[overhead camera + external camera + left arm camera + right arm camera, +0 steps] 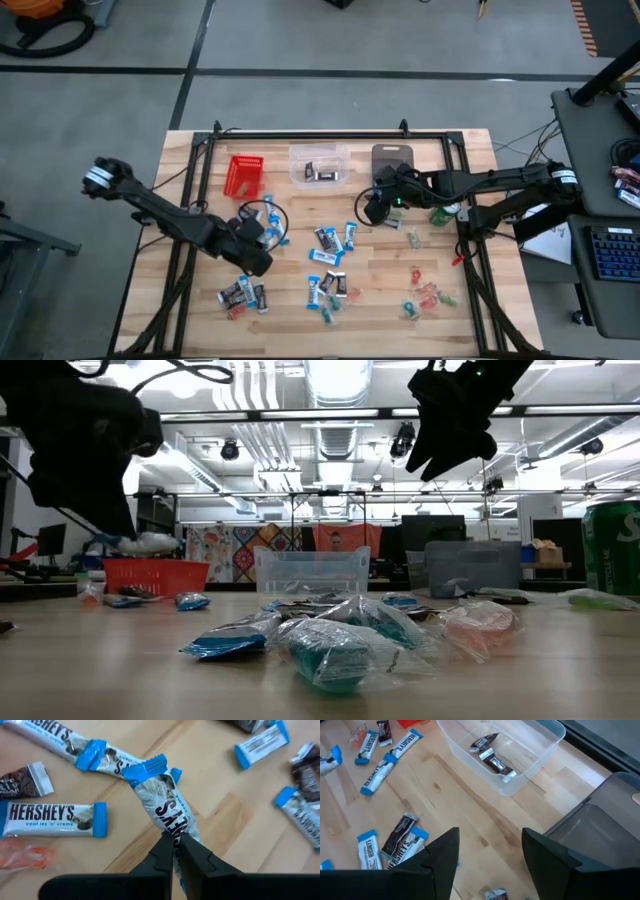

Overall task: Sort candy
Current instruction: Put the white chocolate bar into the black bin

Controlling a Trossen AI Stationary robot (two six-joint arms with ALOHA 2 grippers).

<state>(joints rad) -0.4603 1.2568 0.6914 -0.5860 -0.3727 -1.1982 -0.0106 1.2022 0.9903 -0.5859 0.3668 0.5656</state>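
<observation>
Nearest: blue-and-white bar [167, 805], pinched at one end by the left gripper [175, 851], lifted off the tabletop [390, 300], left of centre.
Risk: thin pinch on crinkly wrapper; the bar could slip free or swing in transit.
Left gripper: clamped together on that bar.
Right gripper [487, 851]: jaws apart, empty, hovering near the back edge beside the clear bin [520, 750].
Candy: scattered mid-table and toward the front edge; dark bars [490, 755] in the clear bin.

Printed "HERSHEY'S cookies 'n' creme" on a blue-and-white bar wrapper [52, 817] lying flat on the wood. Partly readable "HERSHEY'S" on another bar [47, 732] and on a dark wrapper [400, 851].
</observation>
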